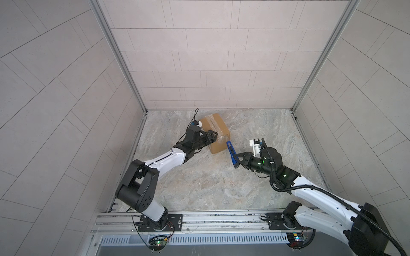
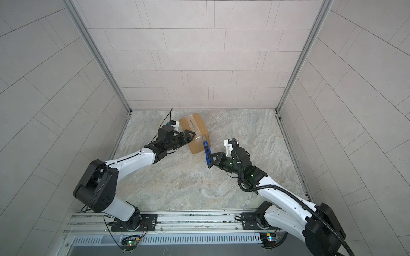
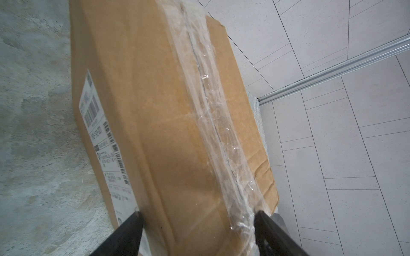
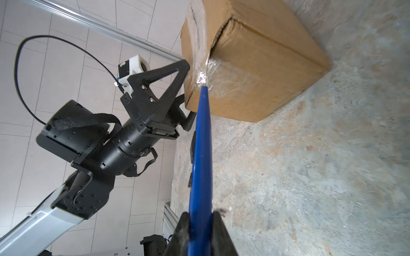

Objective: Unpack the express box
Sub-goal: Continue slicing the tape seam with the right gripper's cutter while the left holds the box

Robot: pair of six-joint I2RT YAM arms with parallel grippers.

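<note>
The express box (image 1: pixel 218 129) (image 2: pixel 196 127), a brown carton with clear tape along its top seam, lies at the back of the marble table. My left gripper (image 1: pixel 212 138) (image 2: pixel 190 137) (image 3: pixel 197 213) holds the box's near left end with jaws wide, both fingertips (image 3: pixel 136 218) against the cardboard (image 3: pixel 166 110). A white shipping label (image 3: pixel 99 133) is on the box's side. My right gripper (image 1: pixel 238 160) (image 2: pixel 213 160) (image 4: pixel 200 216) is shut on a blue utility knife (image 1: pixel 231 153) (image 2: pixel 206 151) (image 4: pixel 200 155). The knife's tip touches the crumpled tape at the top corner of the box's (image 4: pixel 266 55) near end.
Tiled walls (image 1: pixel 199 55) close in the back and both sides, with aluminium posts (image 1: pixel 119 57) at the corners. The arms' mounting rail (image 1: pixel 210 218) runs along the front edge. A black cable (image 4: pixel 44 55) loops off the left wrist. Bare marble (image 1: pixel 210 181) lies between the arms.
</note>
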